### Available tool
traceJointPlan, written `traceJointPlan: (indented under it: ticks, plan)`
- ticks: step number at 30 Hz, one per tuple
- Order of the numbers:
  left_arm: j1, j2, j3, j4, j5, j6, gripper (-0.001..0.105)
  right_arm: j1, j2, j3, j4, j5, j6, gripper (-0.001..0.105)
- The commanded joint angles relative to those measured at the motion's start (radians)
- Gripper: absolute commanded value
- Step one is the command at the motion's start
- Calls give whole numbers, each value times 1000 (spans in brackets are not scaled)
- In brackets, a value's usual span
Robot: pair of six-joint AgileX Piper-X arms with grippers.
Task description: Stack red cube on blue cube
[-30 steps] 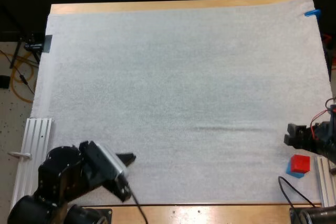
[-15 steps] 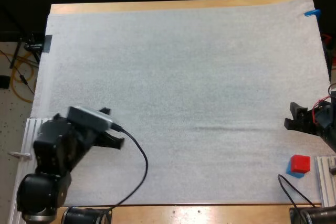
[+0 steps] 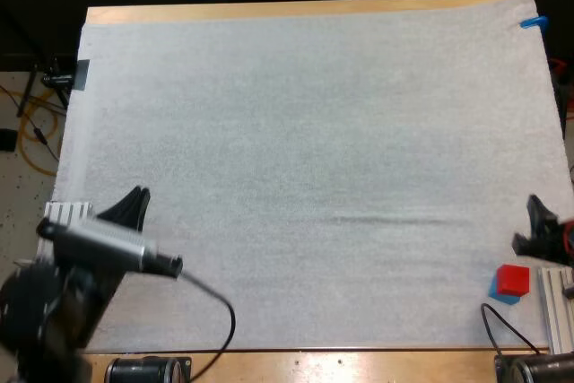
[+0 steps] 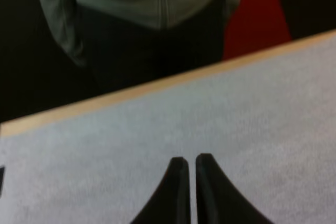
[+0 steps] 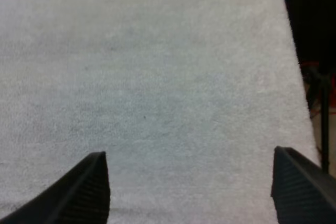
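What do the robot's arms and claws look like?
The left arm is chunky and black. The left gripper has two black fingers that curve up to narrow tips. The right gripper has the same black, wedge-shaped fingers.

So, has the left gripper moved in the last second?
Yes. In the high view the left gripper has swung left and farther up the white mat, away from its near edge, toward the metal rail.
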Motion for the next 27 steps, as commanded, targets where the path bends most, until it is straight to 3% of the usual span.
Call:
traceJointPlan:
  ticks: [1,9,17,20,27]
  plan:
    - [0,-53,-6,26,4,-4,0,-5,-53,-11,30,15,7,63]
    - [0,-280,7,91,-41,8,0,-5,-263,-11,60,57,17,63]
    - [0,-491,75,310,-109,6,0,-5,-495,28,67,102,17,63]
    - [7,-485,72,394,-145,6,0,-2,-483,31,122,113,3,63]
    - [7,-491,145,326,-186,6,0,-2,-487,108,62,30,6,63]
